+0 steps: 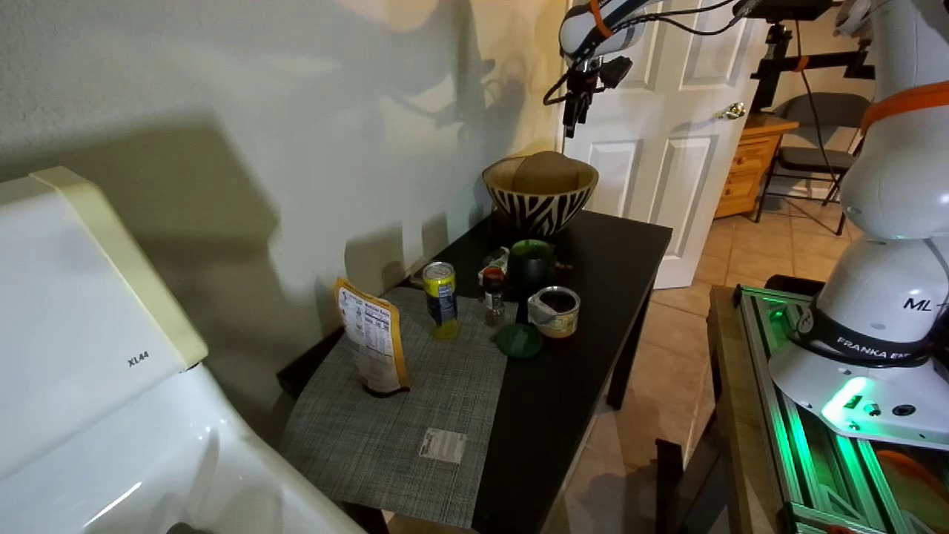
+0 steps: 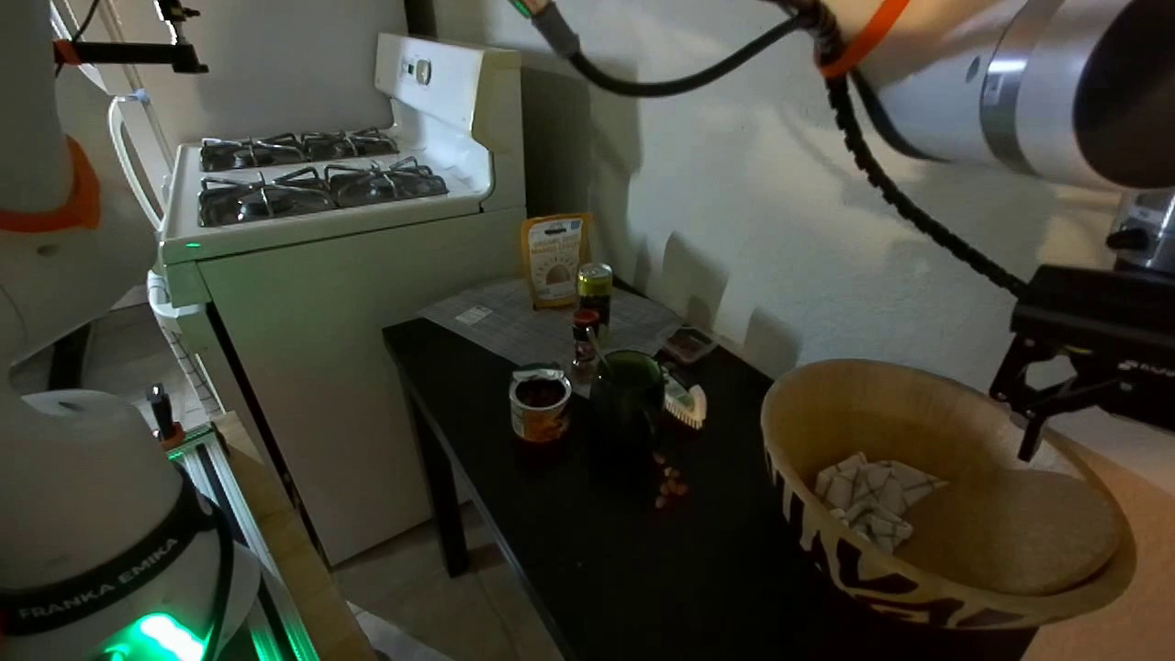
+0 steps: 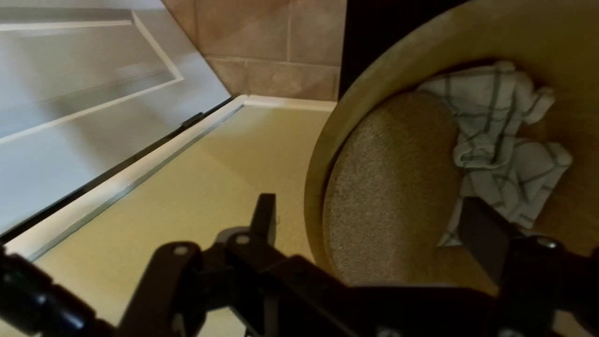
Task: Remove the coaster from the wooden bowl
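Observation:
The wooden bowl (image 1: 545, 215) with zigzag stripes stands at the far end of the dark table. Its tan rim also shows in an exterior view (image 2: 780, 413) and in the wrist view (image 3: 320, 159). The coaster (image 3: 388, 187), a flat tan disc, leans inside against the bowl's wall. It shows in both exterior views (image 1: 545, 174) (image 2: 1033, 532). My gripper (image 3: 369, 203) is open and empty, its fingers wide apart above the bowl. In an exterior view the gripper (image 1: 576, 124) hangs over the bowl, apart from the coaster.
A checked cloth (image 3: 496, 154) lies in the bowl beside the coaster. A dark green mug (image 2: 627, 404), an opened can (image 2: 540, 404), a yellow can (image 1: 440, 293), a spice jar (image 1: 493, 297) and a pouch (image 1: 374, 341) stand on the table. The wall (image 1: 415, 133) is close behind the bowl.

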